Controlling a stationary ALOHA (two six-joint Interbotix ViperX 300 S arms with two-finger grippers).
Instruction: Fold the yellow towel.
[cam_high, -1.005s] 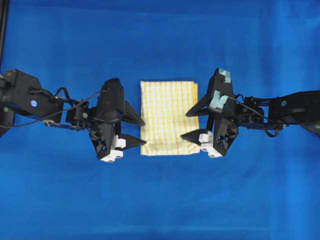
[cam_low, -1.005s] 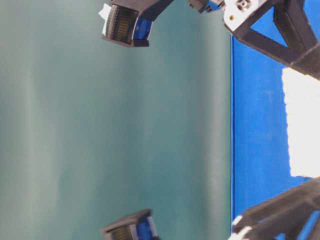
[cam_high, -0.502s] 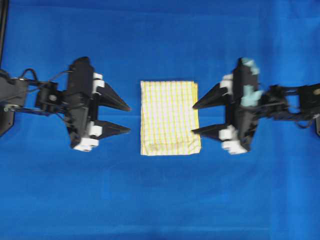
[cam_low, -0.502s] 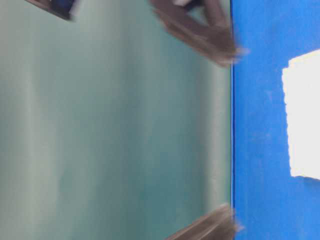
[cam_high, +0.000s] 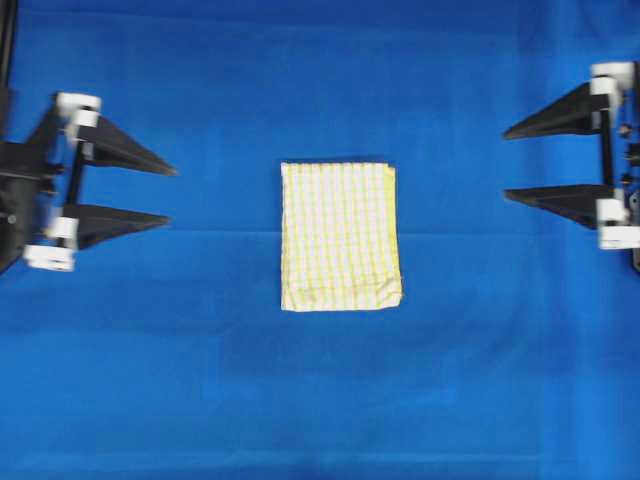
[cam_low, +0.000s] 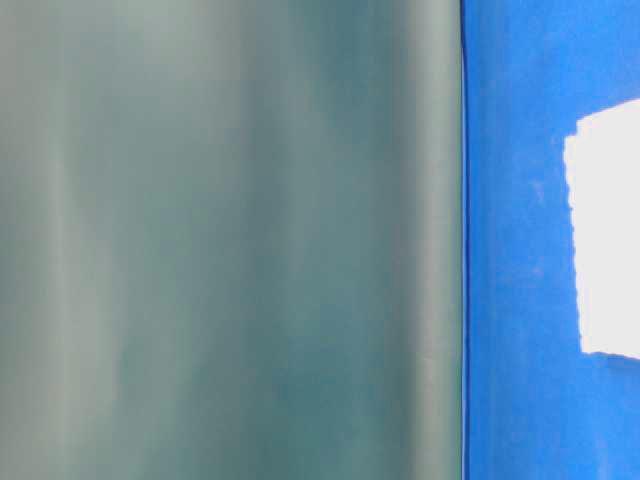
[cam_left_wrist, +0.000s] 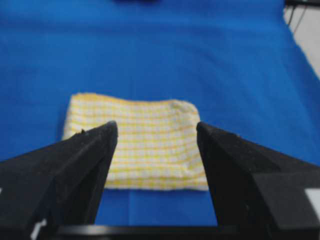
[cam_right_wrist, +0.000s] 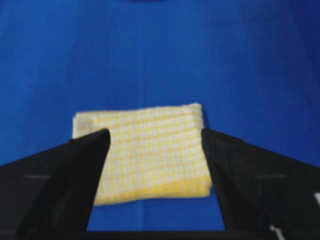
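The yellow towel (cam_high: 340, 237) lies folded small; left gripper (cam_high: 165, 195) and right gripper (cam_high: 510, 162) wait far off it, jaws wide, holding nothing; best leave it alone.

Both grippers (cam_high: 170, 193) (cam_high: 505, 162) agape, empty.

Bright, even overhead light; faint shadows only; yellow towel (cam_low: 605, 228) blown out to white at table level, grey backdrop (cam_low: 230, 240) smeared; both wrist views soft, near fingers (cam_left_wrist: 75, 165) blurred.
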